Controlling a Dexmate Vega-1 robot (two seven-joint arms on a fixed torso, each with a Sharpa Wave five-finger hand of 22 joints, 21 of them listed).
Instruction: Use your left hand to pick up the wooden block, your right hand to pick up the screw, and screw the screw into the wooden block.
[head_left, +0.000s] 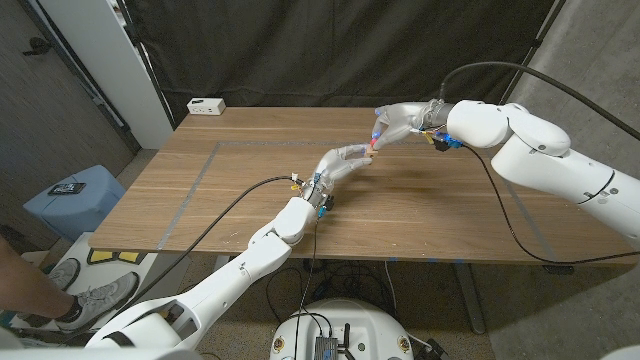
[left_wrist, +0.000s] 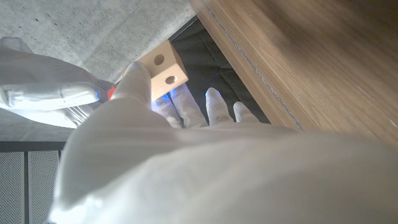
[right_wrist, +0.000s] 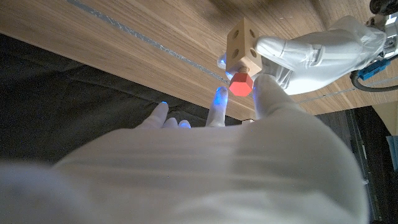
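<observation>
Above the middle of the brown wooden table (head_left: 250, 190), both pickups look done. The left hand (head_left: 345, 160) grips the small pale wooden block with round holes (right_wrist: 243, 48), fingers closed around it, lifted clear of the tabletop. The right hand (head_left: 398, 120) is open at the red hex-headed screw (right_wrist: 240, 84), whose head stands a little off the block's lower face. How deep it is threaded I cannot tell; judging by this, the turning remains.

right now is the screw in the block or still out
In, or at least at the hole: the red screw head stands a little off a face of the wooden block in the left hand. How deep, cannot tell.
</observation>
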